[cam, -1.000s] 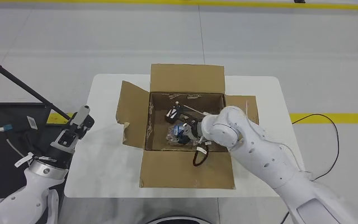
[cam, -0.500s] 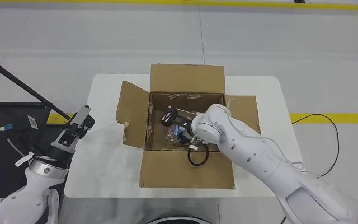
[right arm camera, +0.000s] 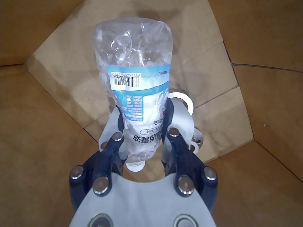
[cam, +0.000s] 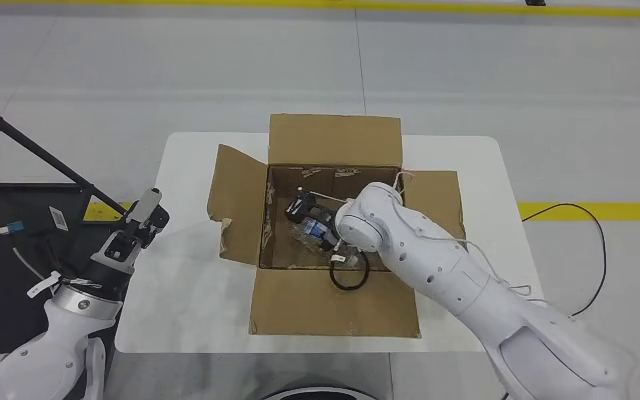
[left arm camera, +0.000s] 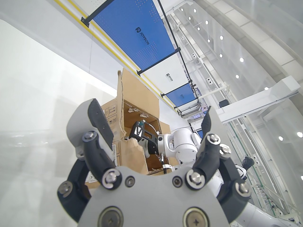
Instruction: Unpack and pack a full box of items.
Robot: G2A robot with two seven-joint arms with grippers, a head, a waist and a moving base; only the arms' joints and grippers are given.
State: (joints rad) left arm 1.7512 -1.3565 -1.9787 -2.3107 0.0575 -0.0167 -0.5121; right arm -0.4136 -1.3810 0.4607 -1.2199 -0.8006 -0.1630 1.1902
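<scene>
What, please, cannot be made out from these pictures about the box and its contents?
Top view: the right arm covers much of the box floor, so other items cannot be counted.
Right wrist view: the bottle cap is partly hidden by the right end effector; a pale metal part behind the bottle is unidentifiable.
Left wrist view: past the left end effector, the box wall hides its contents.

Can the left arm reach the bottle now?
Probably not: the left gripper sits at the table's edge, the box flap stands between, and the jaws of the right gripper hold the bottle.
</scene>
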